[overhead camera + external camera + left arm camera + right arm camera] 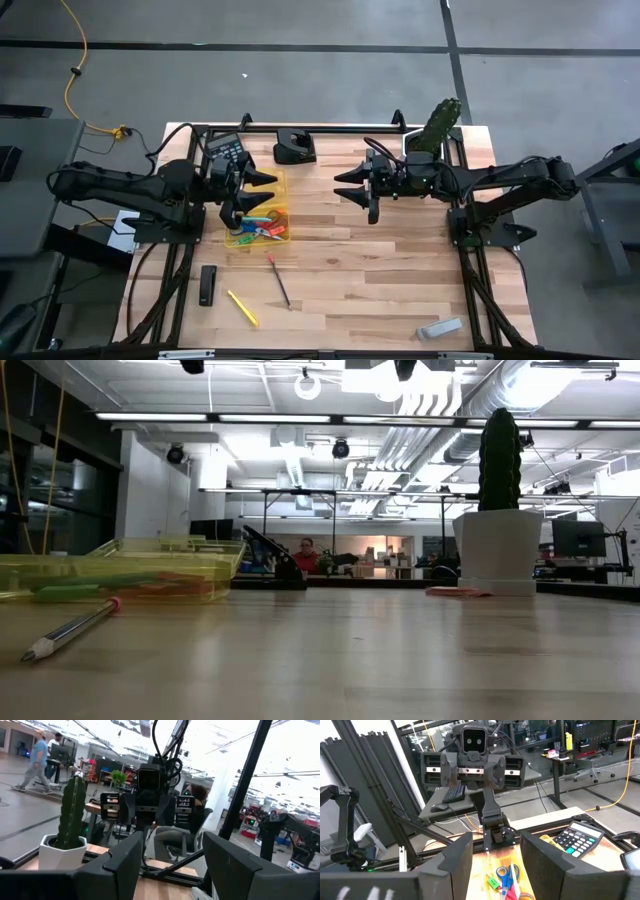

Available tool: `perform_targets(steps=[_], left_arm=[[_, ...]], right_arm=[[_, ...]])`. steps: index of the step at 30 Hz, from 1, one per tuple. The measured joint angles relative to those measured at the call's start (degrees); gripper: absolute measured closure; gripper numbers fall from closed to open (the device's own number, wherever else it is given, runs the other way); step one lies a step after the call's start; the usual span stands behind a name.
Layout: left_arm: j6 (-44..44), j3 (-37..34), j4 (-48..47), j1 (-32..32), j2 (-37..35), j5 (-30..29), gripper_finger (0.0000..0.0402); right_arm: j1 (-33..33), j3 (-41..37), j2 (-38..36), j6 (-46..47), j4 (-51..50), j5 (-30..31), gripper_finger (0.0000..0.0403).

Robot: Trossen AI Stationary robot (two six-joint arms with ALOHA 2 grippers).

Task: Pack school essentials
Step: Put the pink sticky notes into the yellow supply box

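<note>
A clear yellow tray at the table's left holds blue-handled scissors, red-handled scissors and small green stationery. On the bare wood near the front lie a thin grey pencil with a red end and a yellow pen. A flat pink pad rests beside the cactus pot. My left gripper hangs open above the tray's far part, pointing toward the table's right. My right gripper hangs open facing it, high above the table's middle. Neither holds anything.
A green cactus in a white pot stands at the far right. A calculator and a black holder sit at the far edge. A black bar lies front left, a grey block front right.
</note>
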Motion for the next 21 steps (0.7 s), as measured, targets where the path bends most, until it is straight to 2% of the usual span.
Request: perform_targets(steps=[9,12,18,21], left_arm=[[0.0,0.0,0.0,0.0,0.0,0.0,0.0204],[0.0,0.0,0.0,0.0,0.0,0.0,0.0204],[-0.1,0.0,0.0,0.0,0.0,0.0,0.0204],[-0.2,0.0,0.0,0.0,0.0,0.0,0.0204]], right_arm=[[0.0,0.0,0.0,0.3,0.0,0.0,0.0245],[0.0,0.1,0.0,3.4,-2.4,1.6,0.0245],[-1.4,0.1,0.6,13.0,-22.7,16.0,0.0245],[-4.2,0.1,2.5,23.4,-35.9,19.1,0.0245]])
